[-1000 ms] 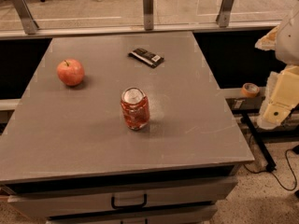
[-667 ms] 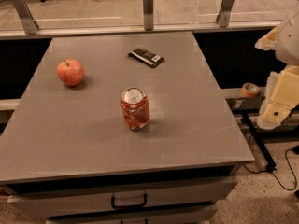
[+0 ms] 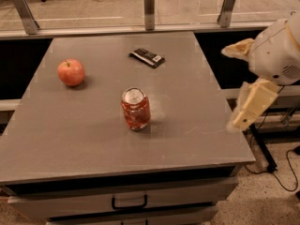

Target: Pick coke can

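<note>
The coke can (image 3: 136,108), red-orange with a silver top, stands upright near the middle of the grey table (image 3: 84,135). My gripper (image 3: 228,88) hangs at the right edge of the view, beside the table's right edge and well to the right of the can. Its two cream fingers (image 3: 251,104) stand wide apart with nothing between them. The white arm housing (image 3: 276,50) sits behind them.
A red apple (image 3: 71,72) lies on the table's left side. A flat black wrapped bar (image 3: 147,57) lies at the back, behind the can. A glass railing with metal posts (image 3: 149,6) runs along the far edge. A drawer with a handle (image 3: 129,201) is below the front.
My gripper and arm have moved left, closer to the table's right edge. The can, apple and bar have not moved.
</note>
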{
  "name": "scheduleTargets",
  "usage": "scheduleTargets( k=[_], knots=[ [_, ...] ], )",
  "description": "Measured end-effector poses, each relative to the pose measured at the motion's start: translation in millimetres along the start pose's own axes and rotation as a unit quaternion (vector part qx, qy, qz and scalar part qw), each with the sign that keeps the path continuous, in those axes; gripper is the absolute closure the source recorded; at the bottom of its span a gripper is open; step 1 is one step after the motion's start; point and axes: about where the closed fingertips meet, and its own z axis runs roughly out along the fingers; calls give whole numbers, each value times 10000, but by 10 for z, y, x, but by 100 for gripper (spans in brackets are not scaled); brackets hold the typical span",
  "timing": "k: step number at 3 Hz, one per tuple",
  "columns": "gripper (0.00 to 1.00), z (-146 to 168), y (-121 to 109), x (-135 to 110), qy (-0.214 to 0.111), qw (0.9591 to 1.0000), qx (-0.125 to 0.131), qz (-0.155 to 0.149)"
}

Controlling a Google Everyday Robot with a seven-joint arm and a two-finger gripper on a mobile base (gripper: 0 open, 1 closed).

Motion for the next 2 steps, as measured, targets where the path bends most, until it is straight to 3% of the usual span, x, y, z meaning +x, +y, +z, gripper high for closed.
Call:
scheduleTargets(
  k=[1,2],
  knots=[
    [0,460,-15,-307,-1191,9929,-37,-64],
    [0,431,-25,-577,-1636,9865,-26,-45]
  ],
)
